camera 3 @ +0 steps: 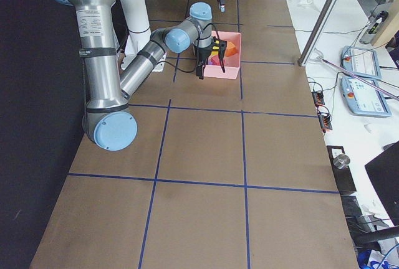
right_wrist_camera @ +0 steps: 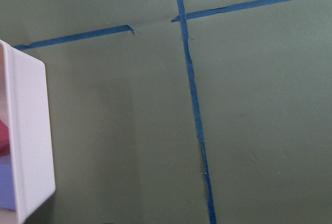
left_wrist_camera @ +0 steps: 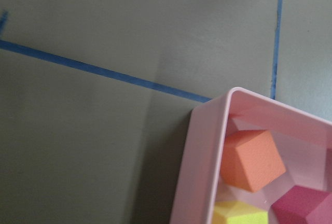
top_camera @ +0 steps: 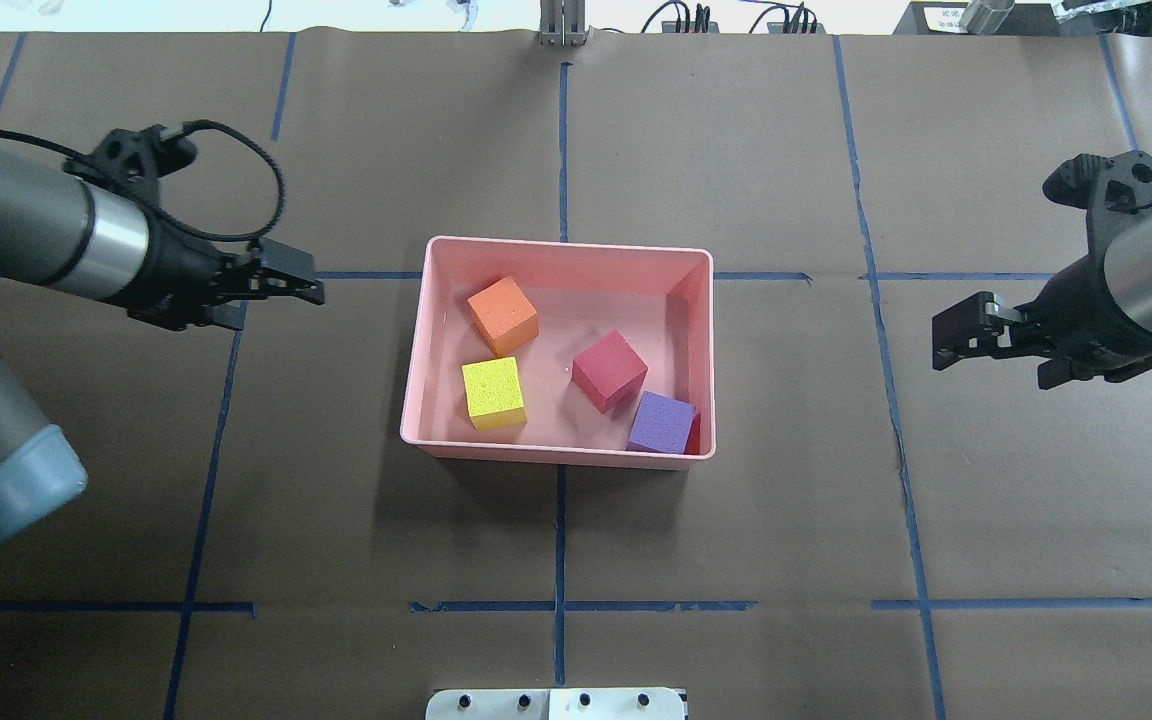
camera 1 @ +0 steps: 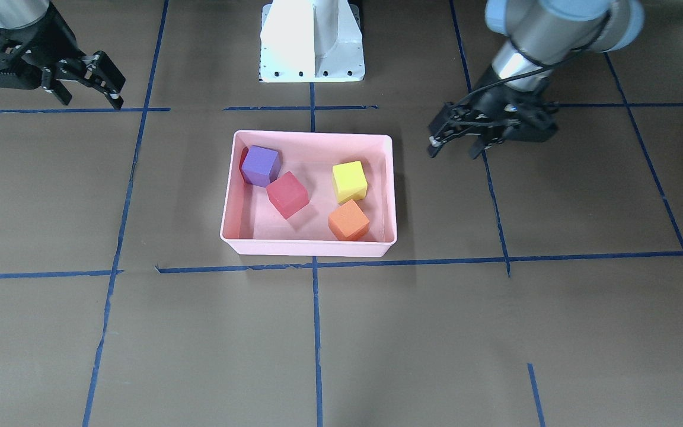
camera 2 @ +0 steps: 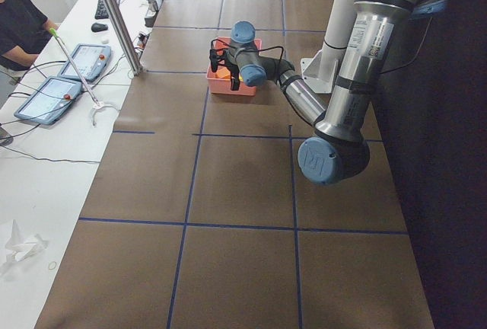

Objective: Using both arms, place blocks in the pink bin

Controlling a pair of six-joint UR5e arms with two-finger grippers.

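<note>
Pincers on both arms hang released and empty above the bench. The left pincer has its two black fingers spread and grips nothing. It hovers near the short side of the pink bin without touching the rim. The right pincer is also spread and holds nothing, and it sits well apart from the bin on the opposite side.

Between the two arms the bin lies flat on the brown bench, across a blue tape line. All five blocks are inside it. The orange block and the yellow block share the half nearer the left arm, just beside each other, with the orange one farther from the robot. One red block sits turned at an angle near the middle of the floor. The purple block is in the corner closest to the robot on the right arm's side, just beside that red one and mostly hiding another.

The left wrist camera shows one bin corner with the orange block in it. The right wrist camera shows a strip of the bin's wall and parts of a red block and the purple one. The robot's white base stands behind the bin.
</note>
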